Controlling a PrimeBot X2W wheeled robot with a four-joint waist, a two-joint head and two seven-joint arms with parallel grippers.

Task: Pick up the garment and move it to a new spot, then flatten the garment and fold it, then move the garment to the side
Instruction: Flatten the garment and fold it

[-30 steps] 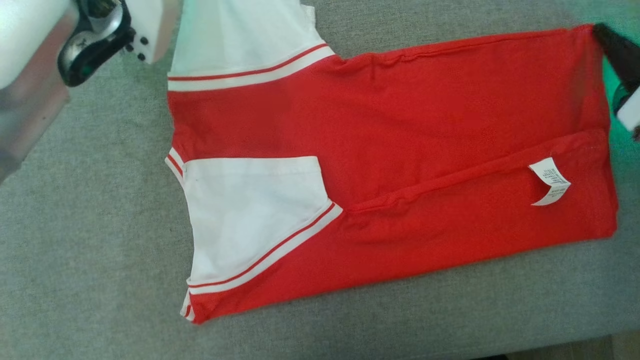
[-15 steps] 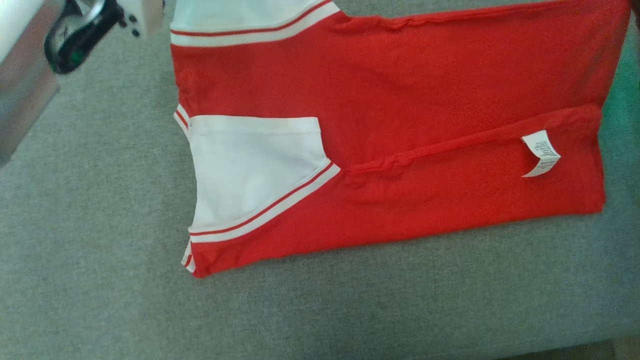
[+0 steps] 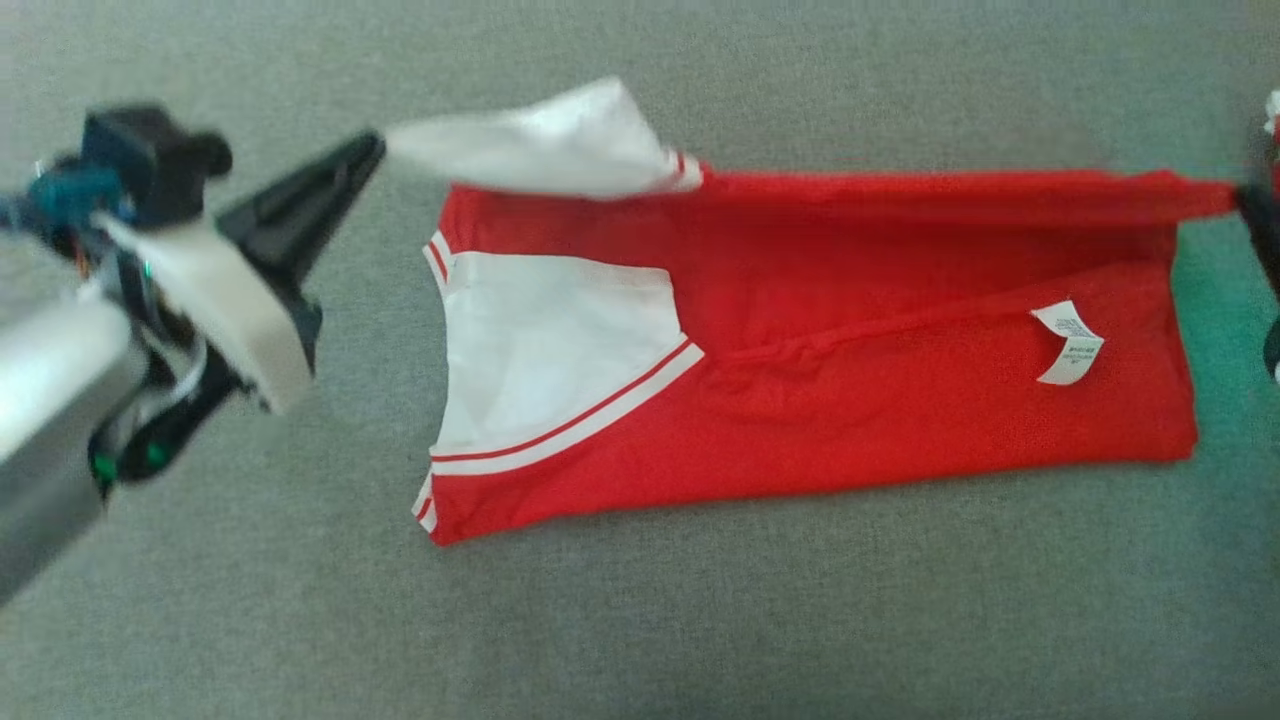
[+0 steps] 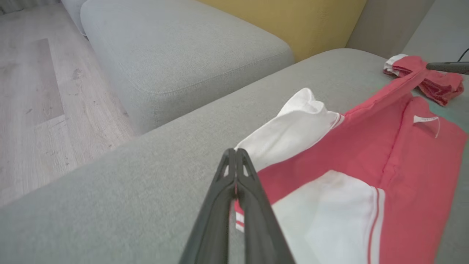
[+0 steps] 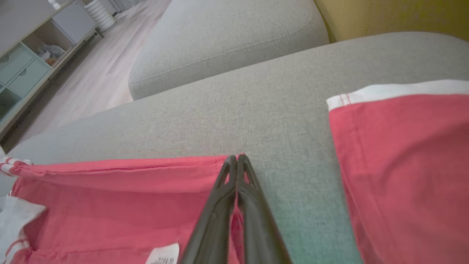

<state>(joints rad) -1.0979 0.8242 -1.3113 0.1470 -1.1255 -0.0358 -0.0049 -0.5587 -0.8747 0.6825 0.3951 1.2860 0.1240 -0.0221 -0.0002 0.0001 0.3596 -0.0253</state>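
Note:
The red garment (image 3: pixel 850 420) with white sleeves lies lengthwise on the grey sofa seat (image 3: pixel 700 620), its care label (image 3: pixel 1068 342) facing up. My left gripper (image 3: pixel 372 148) is shut on the tip of the far white sleeve (image 3: pixel 550 145), holding it raised off the seat. In the left wrist view the same gripper (image 4: pixel 235 151) pinches the sleeve (image 4: pixel 289 132). At the right edge my right gripper (image 3: pixel 1245 198) is shut on the far hem corner, which is pulled taut. Its fingers (image 5: pixel 237 157) close on the red hem (image 5: pixel 128 165).
A second red and white garment (image 4: pixel 436 79) (image 5: pixel 403 165) lies bunched on the seat beyond the hem end. A grey ottoman (image 4: pixel 183 47) stands past the seat's edge, with a yellow cushion (image 4: pixel 293 18) behind and wooden floor (image 4: pixel 36 91) beside it.
The head view has shifted. The garment's far edge, held at the sleeve and the hem, now stands lifted and drawn in over the body, so the garment looks narrower.

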